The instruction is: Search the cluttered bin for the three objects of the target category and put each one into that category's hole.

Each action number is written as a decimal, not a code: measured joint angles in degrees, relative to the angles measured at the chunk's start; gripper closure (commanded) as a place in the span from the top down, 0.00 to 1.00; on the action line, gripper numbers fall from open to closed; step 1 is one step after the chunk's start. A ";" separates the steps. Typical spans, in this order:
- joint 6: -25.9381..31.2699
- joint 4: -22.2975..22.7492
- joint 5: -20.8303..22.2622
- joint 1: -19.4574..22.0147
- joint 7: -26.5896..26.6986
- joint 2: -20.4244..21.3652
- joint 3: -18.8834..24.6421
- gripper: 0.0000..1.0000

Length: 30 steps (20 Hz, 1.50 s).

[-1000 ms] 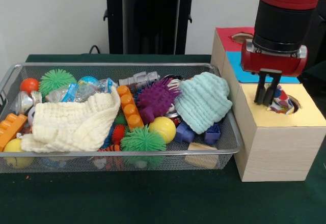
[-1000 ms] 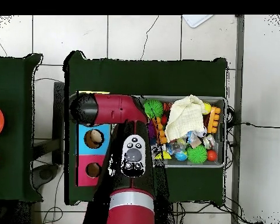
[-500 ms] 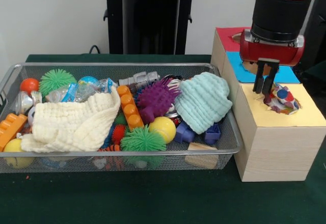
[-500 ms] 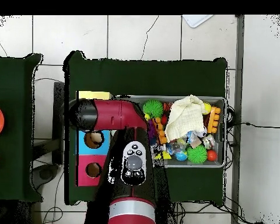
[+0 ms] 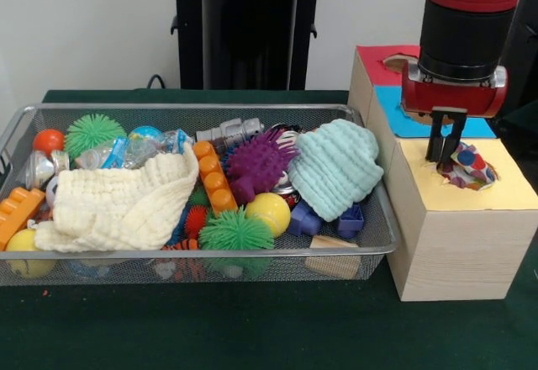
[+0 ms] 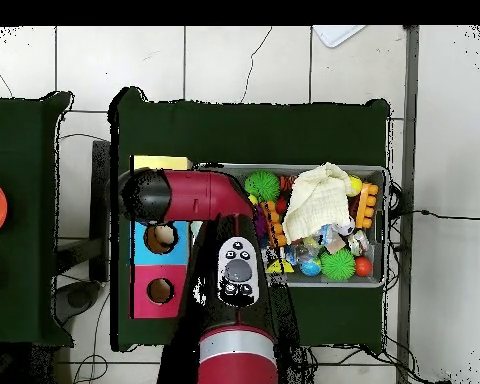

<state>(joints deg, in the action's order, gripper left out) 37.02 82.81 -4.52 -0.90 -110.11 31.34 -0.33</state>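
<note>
The green-covered table (image 5: 252,328) carries all items. The wire mesh bin (image 5: 382,235) stands well to the picture-left of the gripper in the front view, filled with clutter. The wooden sorting box (image 5: 458,244) sits directly beneath the gripper; its top is split into a yellow panel (image 5: 517,189) nearest the camera, a blue panel (image 5: 395,122) behind it and a red panel (image 5: 374,57) farthest back. The red and black arm (image 5: 466,25) descends over the box; overhead it covers most of the yellow panel.

Bin contents, all left of the gripper in the front view: cream knitted cloth (image 5: 118,206); mint knitted cloth (image 5: 336,168), the closest to the gripper; purple spiky ball (image 5: 256,164); orange studded block (image 5: 212,177); green spiky ball (image 5: 235,231); yellow ball (image 5: 271,210).

Gripper (image 5: 443,153): fingers close together with nothing between them, tips just above the yellow panel. Multicoloured spotted cloth (image 5: 466,168) lies bunched in the yellow panel's hole, just beside the fingertips on the picture-right, partly above the rim. Contact with the fingers cannot be determined.
</note>
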 measured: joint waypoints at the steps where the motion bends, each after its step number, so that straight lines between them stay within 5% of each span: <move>1: -0.04 0.14 0.06 0.12 0.00 0.10 0.21 0.00; 24: 0.02 0.55 0.31 0.46 0.00 0.67 0.89 0.00; 30: 4.50 0.60 0.29 -0.95 0.00 3.90 0.77 0.00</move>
<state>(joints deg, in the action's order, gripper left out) 41.53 83.41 -4.23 -1.85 -110.11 35.24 0.44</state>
